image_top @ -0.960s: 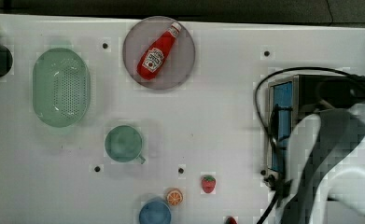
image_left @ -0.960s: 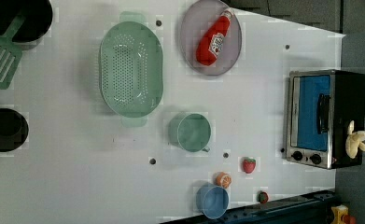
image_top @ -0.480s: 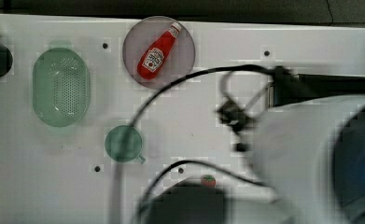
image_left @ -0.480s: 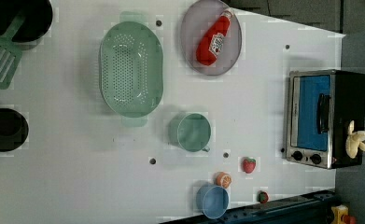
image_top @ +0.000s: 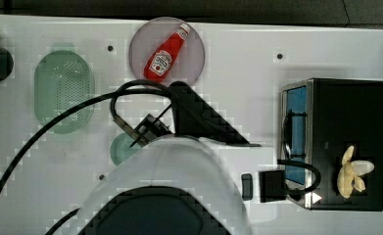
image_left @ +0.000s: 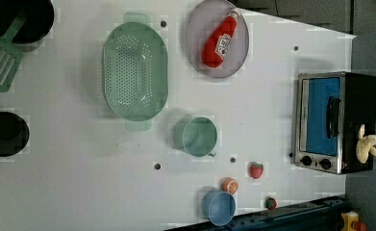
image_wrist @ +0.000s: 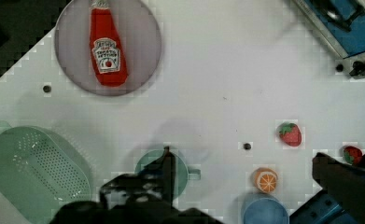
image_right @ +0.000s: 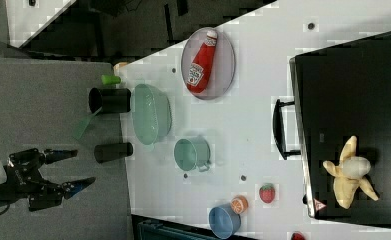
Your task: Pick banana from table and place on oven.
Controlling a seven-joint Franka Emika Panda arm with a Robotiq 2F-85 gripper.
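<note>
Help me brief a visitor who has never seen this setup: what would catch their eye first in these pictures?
Probably the red ketchup bottle lying on a round grey plate near the far edge of the white table. Next, the peeled banana resting on the black top of the oven, toward the right view's right. In the top view, the robot's white arm fills the lower middle and covers part of the table.

Top and left views looked straight down on the table (image_top: 257, 58) from high up, right view slanted — all sharing the oven (image_left: 354, 96); wrist view hung lower.
</note>
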